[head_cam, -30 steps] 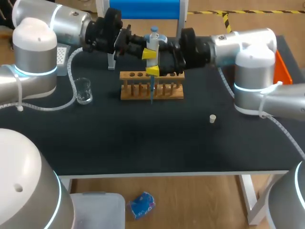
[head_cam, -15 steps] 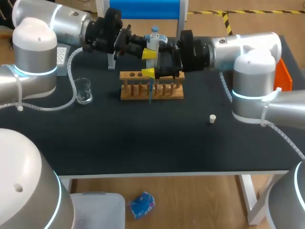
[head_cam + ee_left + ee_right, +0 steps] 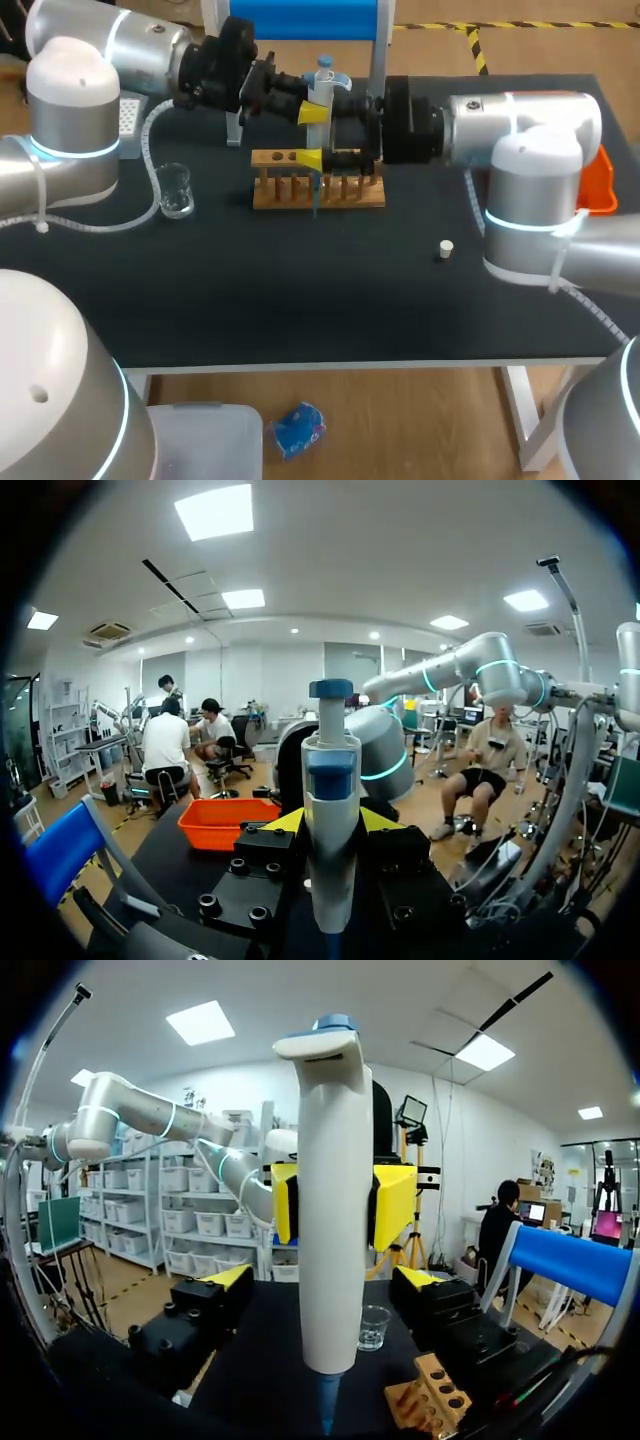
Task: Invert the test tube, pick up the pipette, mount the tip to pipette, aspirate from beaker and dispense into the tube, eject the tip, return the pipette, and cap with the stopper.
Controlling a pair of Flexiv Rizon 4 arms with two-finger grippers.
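Observation:
A white pipette (image 3: 322, 92) with a blue tip stands upright over the wooden rack (image 3: 318, 190). My left gripper (image 3: 316, 110) is shut on its body, seen in the left wrist view as the pipette (image 3: 331, 810) between the left gripper (image 3: 333, 823) fingers. My right gripper (image 3: 318, 159) is open around the lower shaft. In the right wrist view the right gripper (image 3: 320, 1278) fingers stand clear on both sides of the pipette (image 3: 335, 1200). The beaker (image 3: 175, 190) sits left of the rack, the stopper (image 3: 446, 249) to its right. I cannot make out a test tube.
A tip box (image 3: 130, 112) stands at the far left behind my left arm. An orange bin (image 3: 598, 185) sits at the table's right edge. The rack (image 3: 432, 1398) and beaker (image 3: 374, 1326) lie below and beyond the pipette in the right wrist view.
My right gripper has shifted a little sideways at the pipette while its forearm swung right and levelled. The left gripper and pipette have kept still.

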